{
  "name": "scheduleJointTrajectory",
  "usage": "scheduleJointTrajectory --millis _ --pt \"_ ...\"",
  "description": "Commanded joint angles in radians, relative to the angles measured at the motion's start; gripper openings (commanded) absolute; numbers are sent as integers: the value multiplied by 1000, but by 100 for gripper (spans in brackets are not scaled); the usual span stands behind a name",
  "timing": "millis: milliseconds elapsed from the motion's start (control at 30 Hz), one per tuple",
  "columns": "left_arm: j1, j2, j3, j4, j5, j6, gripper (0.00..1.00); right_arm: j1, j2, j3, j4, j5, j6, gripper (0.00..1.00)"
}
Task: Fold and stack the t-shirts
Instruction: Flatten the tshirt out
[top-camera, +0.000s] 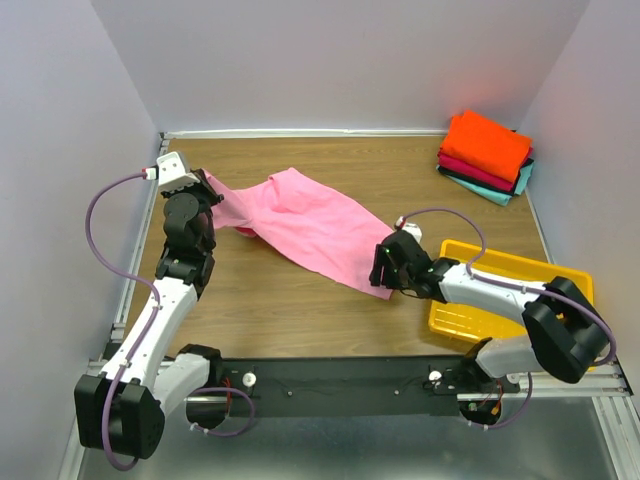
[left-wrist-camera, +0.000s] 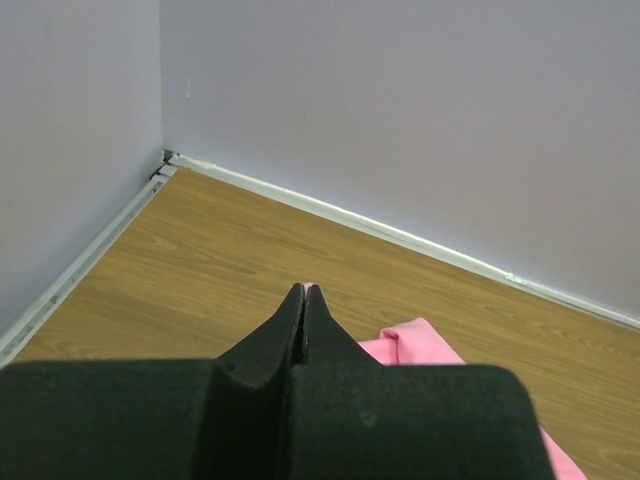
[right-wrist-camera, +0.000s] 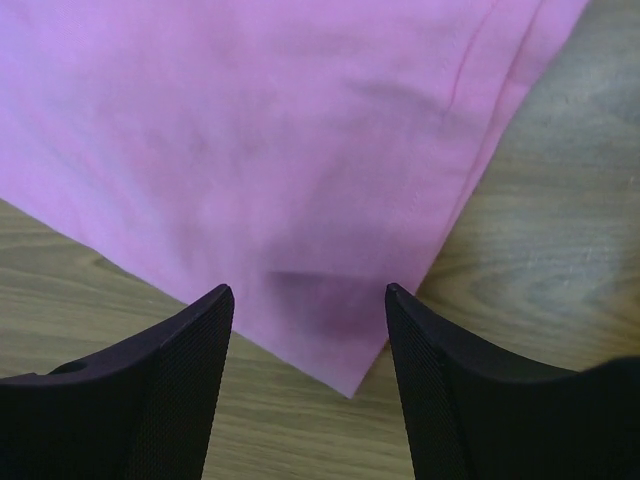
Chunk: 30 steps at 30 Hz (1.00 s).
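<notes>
Right tool (right-wrist-camera: 308, 290): jaws wide, straddling the near corner of the pink t-shirt (top-camera: 305, 222) without gripping it. Yellow tray (top-camera: 520, 262) sits under that arm, at the right side of the bench (top-camera: 290, 315). The shirt lies spread diagonally across mid-bench, rumpled toward its left end. Left tool (top-camera: 212, 188): pinched tight on the shirt's far-left edge. Far right corner: stack of folded t-shirts (top-camera: 487, 152), orange uppermost, crimson, dark and teal beneath.

The pink t-shirt (top-camera: 310, 225) is soft matt cloth with a stitched hem; the folded shirts (top-camera: 487, 155) at one o'clock look alike; the table (top-camera: 300, 320) shows smooth wood grain, perhaps laminate; the yellow tray (top-camera: 530, 265) at four o'clock is slightly glossy plastic; the right gripper's fingers (right-wrist-camera: 180, 400) are matt black, finely textured.
</notes>
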<state>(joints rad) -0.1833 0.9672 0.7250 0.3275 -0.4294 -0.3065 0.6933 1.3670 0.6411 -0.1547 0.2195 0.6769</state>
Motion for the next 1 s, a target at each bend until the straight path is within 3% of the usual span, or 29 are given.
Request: scheduleJointTrajectory --millis 0,533,633,833,967 --pt "7 -22 -13 19 -5 0 0 35 -19 -38 -98 56 99 69" --pt "7 -10 -15 31 17 3 0 120 -37 -35 -241 136 216 65" --pt "7 -12 -16 31 20 1 0 130 -4 -24 -240 139 220 58" --pt "7 -13 -24 36 12 3 0 133 60 -8 -230 162 217 31" --pt "7 -10 -24 38 17 1 0 133 70 9 -201 175 194 5"
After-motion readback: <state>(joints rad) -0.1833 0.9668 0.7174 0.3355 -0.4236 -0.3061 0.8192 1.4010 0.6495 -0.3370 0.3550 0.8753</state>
